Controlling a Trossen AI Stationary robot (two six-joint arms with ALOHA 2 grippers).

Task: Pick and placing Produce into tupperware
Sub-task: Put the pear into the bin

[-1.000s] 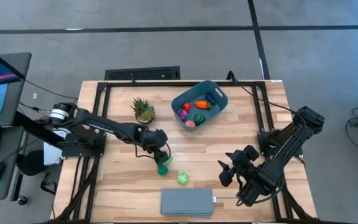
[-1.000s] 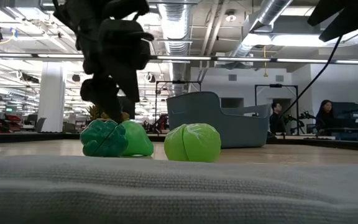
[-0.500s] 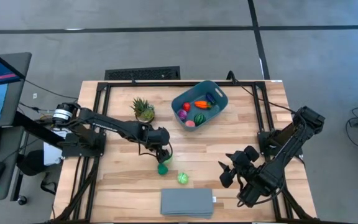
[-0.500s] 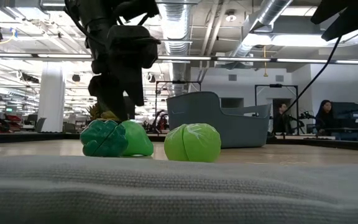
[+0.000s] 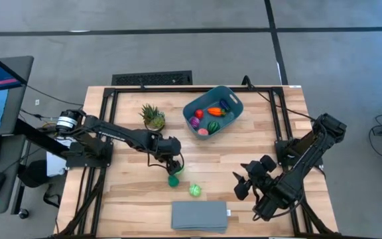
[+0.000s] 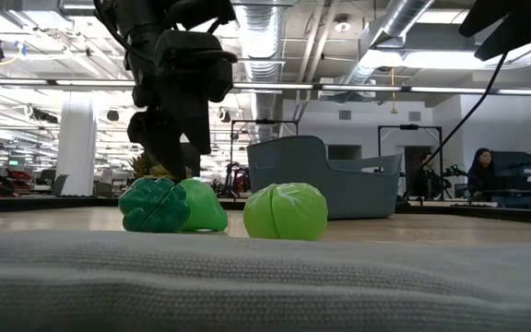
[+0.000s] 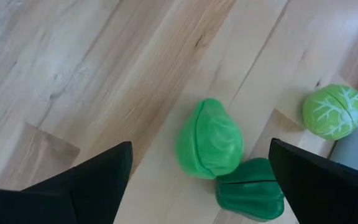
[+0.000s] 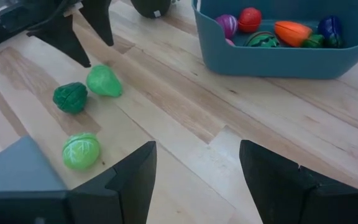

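Note:
Three green toys rest on the wood. A light green one point(image 7: 210, 138) and a dark green one point(image 7: 249, 190) lie touching each other point(image 5: 173, 179). A cabbage-like one point(image 5: 195, 190) sits a little nearer the right. My left gripper point(image 5: 173, 170) hovers open just above the pair, with its fingers on either side of the light green toy point(image 6: 201, 205) and touching nothing. The teal tupperware point(image 5: 234, 99) stands at the far middle and holds an orange carrot point(image 5: 215, 111) and red, purple and green toys. My right gripper point(image 5: 239, 184) waits open at the near right.
A spiky potted plant point(image 5: 153, 117) stands to the left of the tupperware. A flat grey-blue slab point(image 5: 199, 216) lies at the near edge, close to the cabbage toy. Bare wood lies between the green toys and the tupperware. People show in the room beyond the table.
My left gripper has shifted a little toward the table's right above the two green toys, then held still. It has stayed open. The toys have not moved.

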